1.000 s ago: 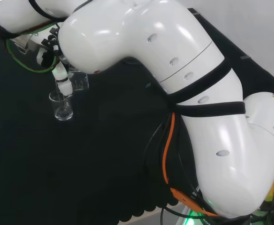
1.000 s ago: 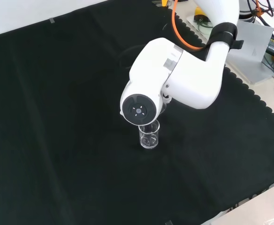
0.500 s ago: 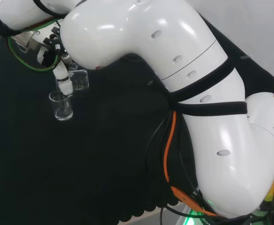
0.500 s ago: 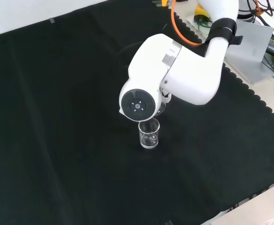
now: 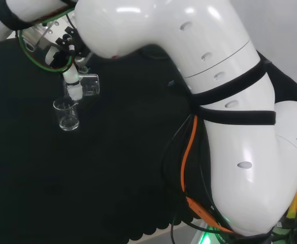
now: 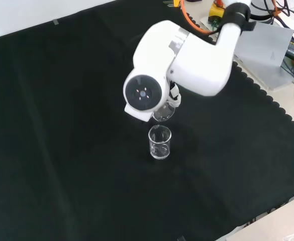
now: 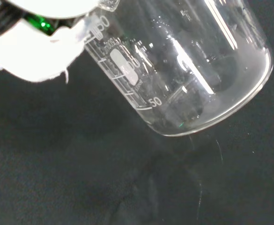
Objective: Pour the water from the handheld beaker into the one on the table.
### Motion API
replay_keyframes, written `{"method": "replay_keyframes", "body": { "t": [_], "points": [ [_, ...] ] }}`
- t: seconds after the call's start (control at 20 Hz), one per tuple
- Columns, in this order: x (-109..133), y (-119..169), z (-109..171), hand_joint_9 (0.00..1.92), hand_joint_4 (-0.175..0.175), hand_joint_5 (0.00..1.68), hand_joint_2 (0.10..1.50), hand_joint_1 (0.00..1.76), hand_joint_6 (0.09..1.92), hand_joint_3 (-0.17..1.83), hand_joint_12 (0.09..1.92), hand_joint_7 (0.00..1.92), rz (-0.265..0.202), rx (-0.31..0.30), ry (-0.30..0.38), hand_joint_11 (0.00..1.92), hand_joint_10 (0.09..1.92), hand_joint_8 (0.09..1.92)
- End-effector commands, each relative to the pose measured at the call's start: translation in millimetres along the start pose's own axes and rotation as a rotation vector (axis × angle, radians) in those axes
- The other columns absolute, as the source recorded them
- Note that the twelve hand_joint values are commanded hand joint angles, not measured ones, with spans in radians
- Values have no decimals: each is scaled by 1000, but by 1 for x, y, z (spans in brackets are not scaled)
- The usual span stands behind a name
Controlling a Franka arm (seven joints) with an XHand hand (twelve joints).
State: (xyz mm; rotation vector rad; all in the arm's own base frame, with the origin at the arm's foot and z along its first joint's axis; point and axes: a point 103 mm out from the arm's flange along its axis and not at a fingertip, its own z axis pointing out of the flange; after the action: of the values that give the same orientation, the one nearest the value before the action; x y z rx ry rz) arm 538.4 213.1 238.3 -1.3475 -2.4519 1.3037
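Observation:
A clear glass beaker (image 5: 67,115) stands upright on the black cloth (image 5: 46,183), and the front view shows it at the cloth's middle (image 6: 160,142). Above it and a little to the right in the head view, my hand (image 5: 71,83) is shut on a second clear beaker (image 5: 89,85), which lies tilted over. In the front view this held beaker (image 6: 164,112) peeks out under the arm's round-capped link (image 6: 143,94), apart from the standing one. The wrist view shows the held beaker (image 7: 183,65) close up, with a white finger (image 7: 38,51) against its graduated wall. I cannot tell how much water either beaker holds.
The arm's big white links (image 5: 199,91) cover the right of the head view, with an orange cable (image 5: 185,162) hanging below. A grey metal plate (image 6: 267,47) and cables lie past the cloth's scalloped edge at the front view's top right.
The arm has shifted but kept the held beaker close to the rim of the standing beaker. The standing beaker has stayed put.

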Motion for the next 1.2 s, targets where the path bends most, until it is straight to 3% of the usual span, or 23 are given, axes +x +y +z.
{"method": "replay_keyframes", "body": {
  "t": [0.05, 0.6, 1.2],
  "points": [
    [-19, -5, 9, 1341, 86, 1141, 592, 1126, 1032, 912, 826, 1448, -29, -124, 102, 1224, 853, 846],
    [-43, -13, 27, 1340, 82, 1139, 593, 1126, 1034, 912, 826, 1448, -50, -356, 259, 1220, 853, 847],
    [-59, -2, 42, 1333, 63, 1133, 597, 1128, 1044, 911, 832, 1445, -76, -514, 352, 1206, 860, 851]
  ]
}}
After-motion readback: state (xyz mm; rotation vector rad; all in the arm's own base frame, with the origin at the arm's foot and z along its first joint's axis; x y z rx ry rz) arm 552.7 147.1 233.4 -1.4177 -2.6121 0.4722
